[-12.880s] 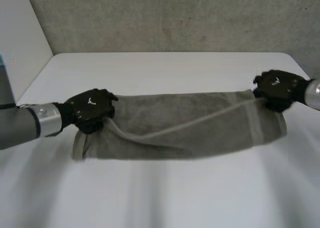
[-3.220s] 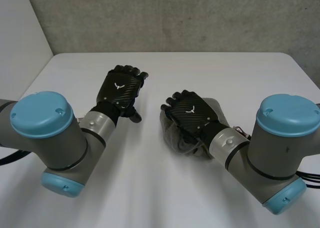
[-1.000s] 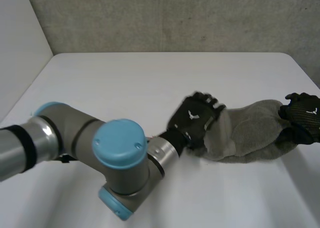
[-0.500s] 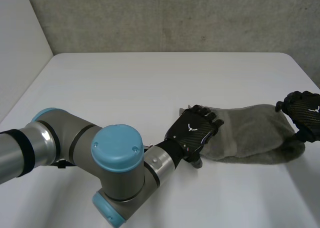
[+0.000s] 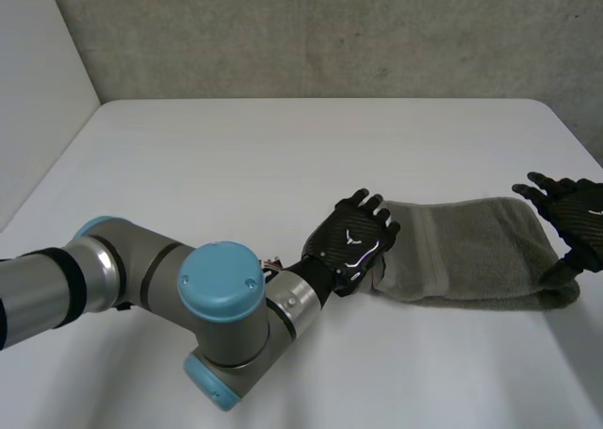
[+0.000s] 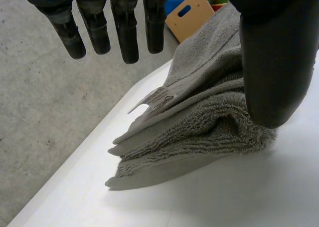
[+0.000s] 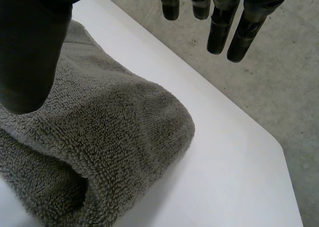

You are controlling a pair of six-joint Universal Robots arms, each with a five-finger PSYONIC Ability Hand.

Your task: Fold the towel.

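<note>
Between folds. Left hand (image 5: 353, 240), right hand (image 5: 575, 207) at towel (image 5: 471, 250) ends, fingers straight, apart, gripping nothing. Next, likely: grasp one end, fold across.

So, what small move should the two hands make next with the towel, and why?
Probably close the left hand on the towel's left end, and keep the right hand in place. It lies flat on the table as a folded band, its layered edges stacked at the left hand, its rounded fold at the right hand. Both hands are open, with straight fingers, gripping nothing, so the left must take hold before the next fold.
</note>
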